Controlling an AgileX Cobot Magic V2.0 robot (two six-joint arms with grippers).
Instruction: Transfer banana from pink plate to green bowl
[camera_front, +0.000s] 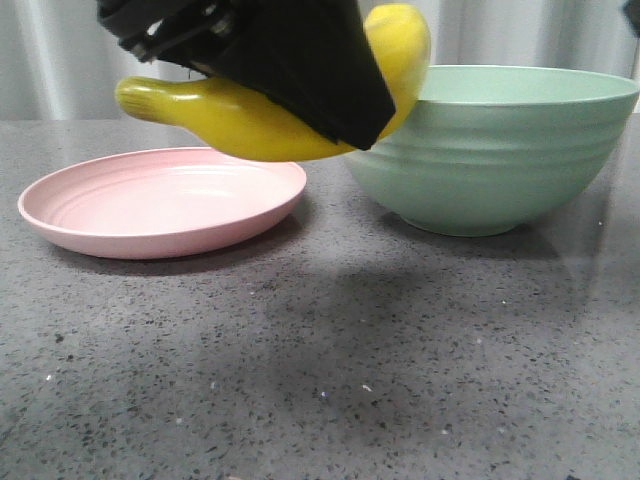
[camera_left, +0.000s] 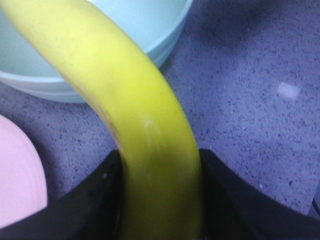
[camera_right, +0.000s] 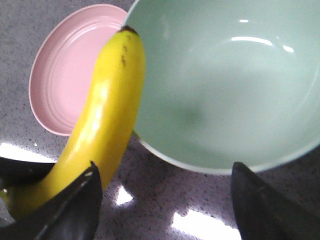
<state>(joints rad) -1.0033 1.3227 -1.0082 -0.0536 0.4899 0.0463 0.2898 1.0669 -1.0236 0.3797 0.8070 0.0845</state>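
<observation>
From the front, my left gripper (camera_front: 300, 75) is clamped around the middle of the curved, glossy yellow banana (camera_front: 230, 118), which hangs in the air above the gap between the shallow, round, pale-pink plate (camera_front: 160, 205) and the deep, ridged, sage-green bowl (camera_front: 500, 150); its greenish stem end points out over the plate and its other end rises close by the bowl's near rim, whether touching I cannot tell. The plate is bare, so the lift looks done and what remains, I judge, is the carry over the rim and the drop. To do that well I should raise the fruit so its low belly clears the tall wall, since a push could shove the bowl across the speckled grey table (camera_front: 320, 380). In my left wrist view the black fingers (camera_left: 95, 200) press both flanks of the banana (camera_left: 135, 120), with the bowl (camera_left: 160, 45) ahead of it; I would move until the fruit's middle sits over the basin, then let go low. My right wrist view shows the right gripper (camera_right: 165, 205) spread wide and holding nothing, hovering just beside the bowl (camera_right: 225, 90), with the banana's dark tip (camera_right: 131, 30) at the rim; I should keep that arm clear of the drop.
</observation>
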